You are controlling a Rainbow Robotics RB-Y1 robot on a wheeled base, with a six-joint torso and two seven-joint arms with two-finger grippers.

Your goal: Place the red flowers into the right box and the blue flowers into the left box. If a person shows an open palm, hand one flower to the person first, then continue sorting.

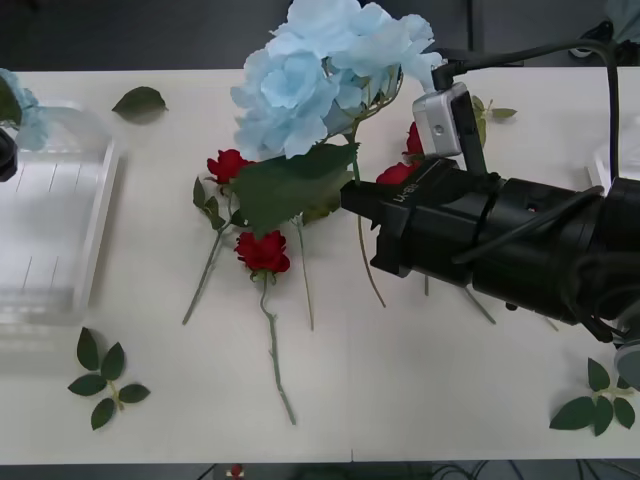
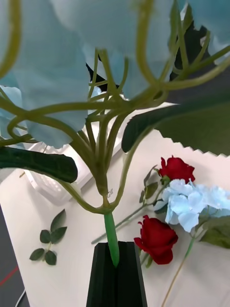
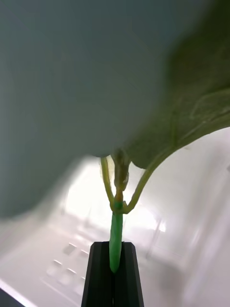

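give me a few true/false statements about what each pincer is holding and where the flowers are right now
1. The right pincer is shut on the stem of a blue flower. True.
2. The left pincer is open and holds nothing. False: it is shut on a green stem over the left box.
3. Red flowers lie on the table. True.
4. The left box is full of red flowers. False: its bare floor shows no red blooms.
5. The blue flower in the right pincer lies flat on the table. False: it is held up above the red flowers.
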